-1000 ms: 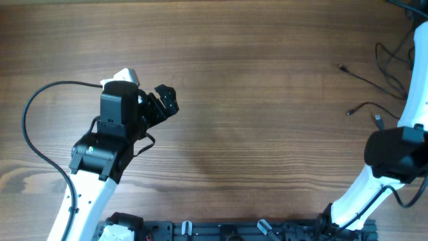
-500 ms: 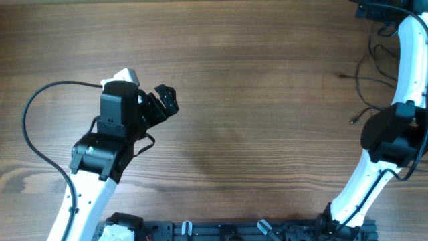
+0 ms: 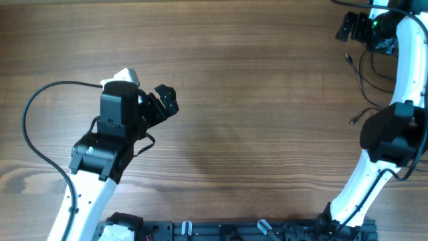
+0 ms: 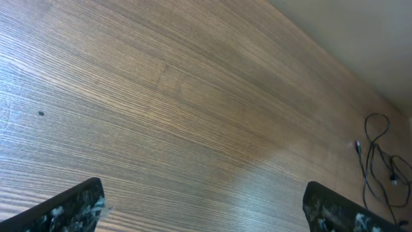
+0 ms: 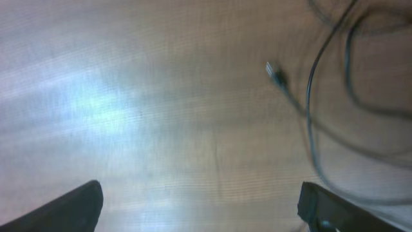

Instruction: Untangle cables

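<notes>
**Wooden table [image 3: 254, 140] and cords.** The table surface is showing brown, fine straight grain with a dull sheen. The cables [image 3: 363, 80] are thin black cords lying in loose curves and loops at the far right edge, beside the right arm. In the blurred right wrist view, one small pale-tipped plug [image 5: 275, 72] is resting on bare wood.

The right gripper [image 3: 350, 27] is hanging over the far right corner, near the cords. Its blunt dark fingers [image 5: 67, 206] are standing wide apart, with nothing between them.

The left gripper [image 3: 165, 100] is hovering over bare wood left of centre, well apart from the cords. Its scuffed, speckled pads [image 4: 71, 206] are likewise spread wide and gripping nothing.
</notes>
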